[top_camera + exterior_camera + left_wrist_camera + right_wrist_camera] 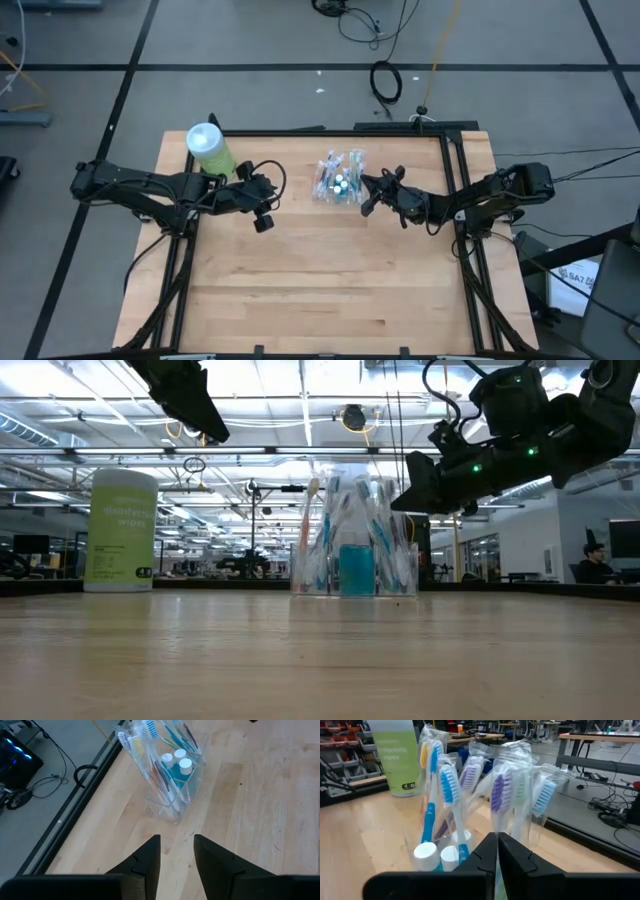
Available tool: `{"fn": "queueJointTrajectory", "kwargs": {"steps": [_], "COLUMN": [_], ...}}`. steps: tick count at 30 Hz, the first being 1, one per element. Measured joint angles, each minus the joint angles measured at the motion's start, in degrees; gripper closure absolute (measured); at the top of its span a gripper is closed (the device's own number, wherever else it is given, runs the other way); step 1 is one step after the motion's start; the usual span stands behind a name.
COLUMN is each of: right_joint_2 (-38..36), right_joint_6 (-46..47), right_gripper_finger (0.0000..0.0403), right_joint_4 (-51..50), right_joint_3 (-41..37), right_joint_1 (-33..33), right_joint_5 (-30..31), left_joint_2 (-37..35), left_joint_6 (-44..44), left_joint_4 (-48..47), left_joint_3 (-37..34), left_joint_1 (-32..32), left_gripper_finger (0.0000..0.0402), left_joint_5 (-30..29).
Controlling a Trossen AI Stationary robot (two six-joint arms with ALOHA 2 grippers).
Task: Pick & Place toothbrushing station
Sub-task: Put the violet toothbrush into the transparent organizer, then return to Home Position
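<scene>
Wooden boards of the table (pixel 330 290) run bare toward me, with a hall of benches and ceiling lights behind. The cup (pixel 338 184) stands toward twelve o'clock of the table's middle, packed with toothbrushes (pixel 449 790) in clear wrappers and three small white-capped tubes (pixel 180 761). The big green bottle (pixel 210 148) stands well apart at about ten o'clock, close to my left arm.

My right claw (pixel 372 193) hangs just beside the cup at its three o'clock side, raised off the table in the low view. Its two fingers are pressed together with nothing between them. My left claw (pixel 262 210) waits on the cup's nine o'clock side, a little farther off, fingers parted with a gap and holding nothing.

The step in hand, as I judge it, is taking hold of the cup with the right claw. To do it well I must first spread the fingers wide, then come in level and low enough to take the cup's wall rather than the loose wrappers above it. The clear plastic is likely thin and slippery, so a soft, centred squeeze seems safer. Catching a brush head could tip the whole bunch.

The cup stands upright, its long axis level and its mouth up. The brushes stand bristles up and fan outward, leaning slightly off vertical.
</scene>
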Motion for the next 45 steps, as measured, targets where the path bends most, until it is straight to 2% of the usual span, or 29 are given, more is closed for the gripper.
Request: {"fn": "queueJointTrajectory", "kwargs": {"steps": [7,10,13,19,24,27,31,33,40,42,45], "right_joint_2": [-2.11,-6.48,-13.41,-29.85,-42.85,-48.45,-53.47,-55.57,-66.12,-69.50,-74.33], "right_joint_6": [-0.13,-0.81,-3.77,-2.83,-6.05,-7.16,-9.57,-10.39,-15.11,-14.96,-14.73], "right_gripper_finger": [0.0349,0.0333,0.0322,0.0317,0.0316,0.0316,0.0322,0.0328,0.0344,0.0347,0.0349], "right_joint_4": [-0.34,-1.97,-8.57,-23.22,-38.07,-47.19,-54.44,-52.72,-41.50,-40.82,-41.04], "right_joint_3": [-0.07,-0.07,-0.07,-0.07,-0.07,-0.07,-0.18,-1.50,-12.86,-15.10,-17.41], "right_joint_1": [0.10,0.92,2.15,4.66,5.20,5.20,5.18,5.20,5.18,5.18,5.11], "right_joint_5": [-0.06,-0.22,-5.13,-21.85,-26.99,-27.43,-33.96,-36.08,-36.06,-36.15,-39.56], "left_joint_2": [0.00,0.00,-1.22,-10.84,-21.52,-28.18,-37.17,-41.76,-55.88,-59.40,-63.97], "left_joint_6": [0.97,0.63,0.85,1.43,3.28,4.82,7.03,7.53,11.94,13.73,15.15], "left_joint_4": [-0.05,-1.67,-2.43,-4.98,-6.29,-4.12,-1.37,0.97,3.49,3.46,4.64], "left_joint_3": [0.00,-0.02,-0.03,-0.07,-0.90,-4.70,-11.82,-15.33,-23.57,-25.24,-27.56], "left_joint_1": [0.00,-0.04,-0.47,-0.61,-0.58,-0.61,-0.61,-0.60,-0.58,-0.59,-0.58], "left_gripper_finger": [0.0279,0.0279,0.0279,0.0279,0.0279,0.0279,0.0279,0.0279,0.0279,0.0279,0.0279], "left_joint_5": [-0.02,0.32,0.73,2.09,4.74,7.70,11.98,12.88,18.05,20.24,21.79]}}
